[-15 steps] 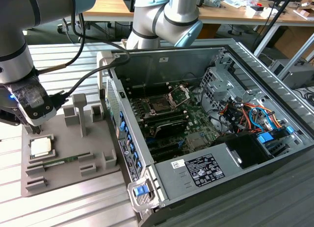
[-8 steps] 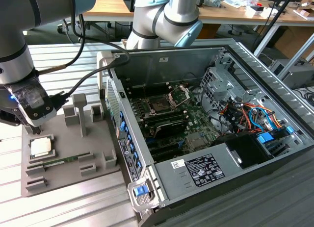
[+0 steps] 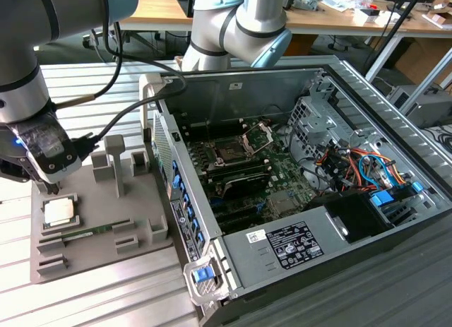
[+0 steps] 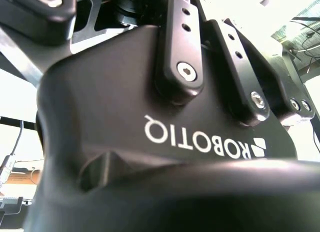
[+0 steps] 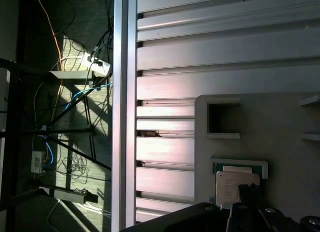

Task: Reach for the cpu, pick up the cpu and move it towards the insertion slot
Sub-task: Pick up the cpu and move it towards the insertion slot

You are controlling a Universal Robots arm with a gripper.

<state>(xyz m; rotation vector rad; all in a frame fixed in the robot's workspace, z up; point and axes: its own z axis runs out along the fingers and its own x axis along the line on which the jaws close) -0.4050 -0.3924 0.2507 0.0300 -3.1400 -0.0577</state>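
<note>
The cpu [image 3: 58, 212] is a small pale square chip lying flat in a recess near the back-left corner of the grey tray [image 3: 134, 207], at the exterior view's left. My gripper [image 3: 51, 191] hangs just above the chip's far edge, pointing down, close to it. In the first wrist view the cpu [image 5: 232, 183] lies in its green-edged recess of the tray [image 5: 260, 122], and the dark tip of the gripper [image 5: 249, 194] overlaps its edge. The second wrist view has the gripper's black body [image 4: 165, 132] close up. The insertion slot [image 3: 229, 152] sits on the motherboard inside the open computer case, its metal bracket [image 3: 258, 136] hinged up.
A long green memory stick [image 3: 85, 233] lies on the tray beside the cpu. Upright grey posts [image 3: 114, 161] stand on the tray between gripper and case. The case wall [image 3: 176, 193] rises at the tray's right. Ribbed metal tabletop [image 5: 200, 56] surrounds the tray; cables hang past its edge.
</note>
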